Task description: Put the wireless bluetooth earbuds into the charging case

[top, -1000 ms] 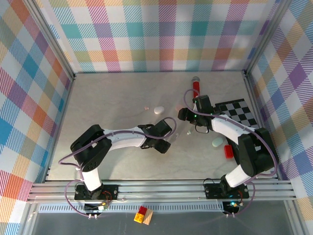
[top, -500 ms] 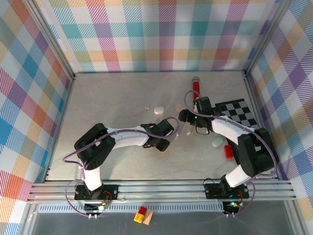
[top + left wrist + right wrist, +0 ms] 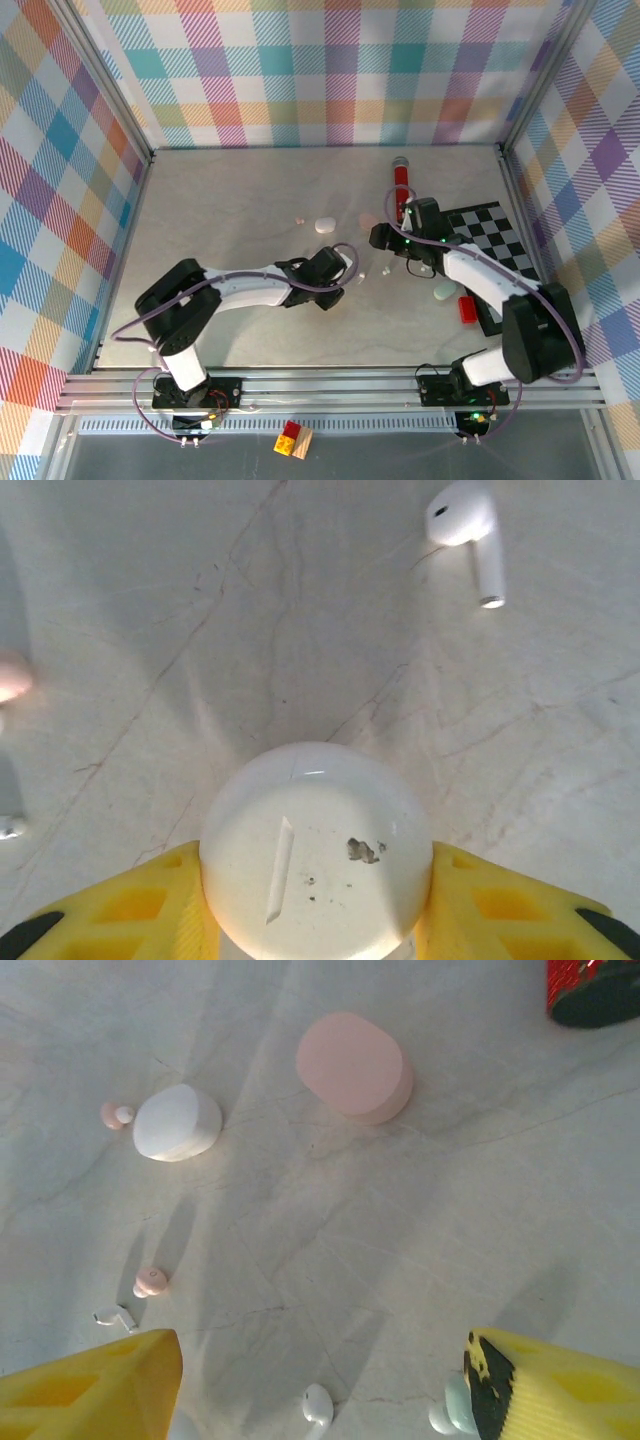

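narrowing over the last second, the left claw (image 3: 316, 880) has drawn in from wide apart, and its yellow fingers (image 3: 140, 900) now press both sides of a white charging case (image 3: 316, 820) at the bottom of the left wrist view. that steadies the case for loading, i judge. one white earbud (image 3: 468, 535) lies at upper right, well apart. the right claw (image 3: 322, 1352) hangs wide, holding nothing. beneath it the counter (image 3: 470, 1190) carries one pink case (image 3: 350, 1065), one second white case (image 3: 178, 1122), two pink earbuds (image 3: 150, 1281) and two white earbuds (image 3: 318, 1405).
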Available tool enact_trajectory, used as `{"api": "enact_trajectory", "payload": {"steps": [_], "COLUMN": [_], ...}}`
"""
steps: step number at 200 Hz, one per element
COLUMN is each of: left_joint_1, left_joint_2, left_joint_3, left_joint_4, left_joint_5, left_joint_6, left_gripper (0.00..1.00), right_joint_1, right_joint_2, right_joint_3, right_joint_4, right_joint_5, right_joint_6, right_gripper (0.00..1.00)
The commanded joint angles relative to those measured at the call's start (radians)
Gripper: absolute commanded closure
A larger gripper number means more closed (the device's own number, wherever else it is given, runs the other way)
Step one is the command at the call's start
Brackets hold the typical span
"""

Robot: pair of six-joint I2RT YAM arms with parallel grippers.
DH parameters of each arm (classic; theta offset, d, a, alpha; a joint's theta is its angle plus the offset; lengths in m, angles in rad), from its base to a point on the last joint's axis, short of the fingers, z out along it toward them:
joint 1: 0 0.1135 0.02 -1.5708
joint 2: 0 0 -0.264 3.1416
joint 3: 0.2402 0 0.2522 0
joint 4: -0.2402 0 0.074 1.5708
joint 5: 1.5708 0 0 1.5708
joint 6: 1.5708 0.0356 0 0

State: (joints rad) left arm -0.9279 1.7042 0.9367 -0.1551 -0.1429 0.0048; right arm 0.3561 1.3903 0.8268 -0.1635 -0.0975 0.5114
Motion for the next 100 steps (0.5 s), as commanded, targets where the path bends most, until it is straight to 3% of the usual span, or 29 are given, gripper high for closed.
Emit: {"api": "enact_trajectory", "payload": {"steps": [1,54,100], "left_joint_1": [-0.020,-0.022,-0.024], "left_joint_2": [-0.121,-0.267,-0.326], "left_joint_3": [-0.074,-0.192,-0.239], "left_joint_4": [0.190,0.384,0.470], "left_joint_5": [0.028,0.049,0.143], "left_joint_6": [0.139,0.302,0.373], "left_gripper": [0.61,0.61,0.63], "right_joint_1": [-0.007,-0.008,-0.005], "right_joint_2": [-0.103,-0.335,-0.423], "right_joint_3": [-0.030,-0.052,-0.084], "right_joint_4": [-0.076,-0.221,-0.220], "right_joint_5": [0.008,-0.105,-0.404], "right_joint_6": [-0.089,-0.248,-0.264], "right_gripper": [0.26,0.23,0.26]}}
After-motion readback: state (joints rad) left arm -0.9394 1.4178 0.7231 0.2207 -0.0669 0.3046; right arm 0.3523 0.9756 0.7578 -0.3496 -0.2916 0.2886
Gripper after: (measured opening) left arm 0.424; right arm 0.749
